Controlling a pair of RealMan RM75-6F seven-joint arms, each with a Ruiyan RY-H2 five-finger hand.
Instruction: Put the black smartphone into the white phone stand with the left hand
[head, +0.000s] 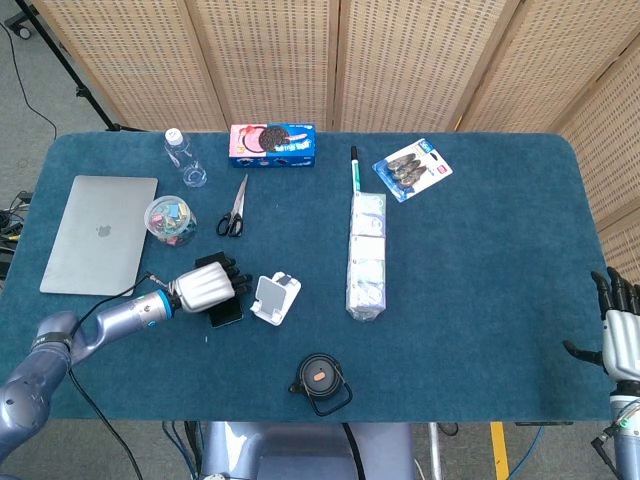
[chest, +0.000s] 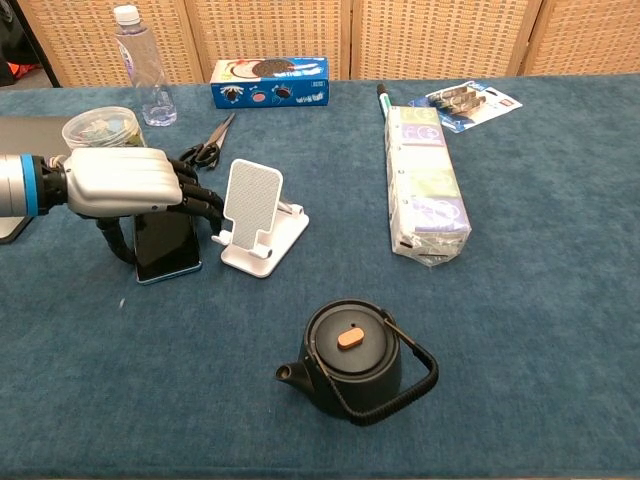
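Left hand (chest: 125, 182) over the smartphone (chest: 165, 243), just left of the phone stand (chest: 257, 215) on the counter (head: 480, 260).
Behind the stand, scissors (head: 234, 207); further back, a cookie box (head: 272, 144) with a bottle (head: 184, 158) to its left. Left of the scissors a tub of clips (head: 170, 220), then a laptop (head: 99, 233). Right of the stand a long wrapped pack (head: 366, 256), a pen (head: 354, 172) behind it, a blister pack (head: 412, 169) further right. Nearest the front edge, a teapot (chest: 353, 358). Right hand (head: 620, 328) beyond the counter's right edge.
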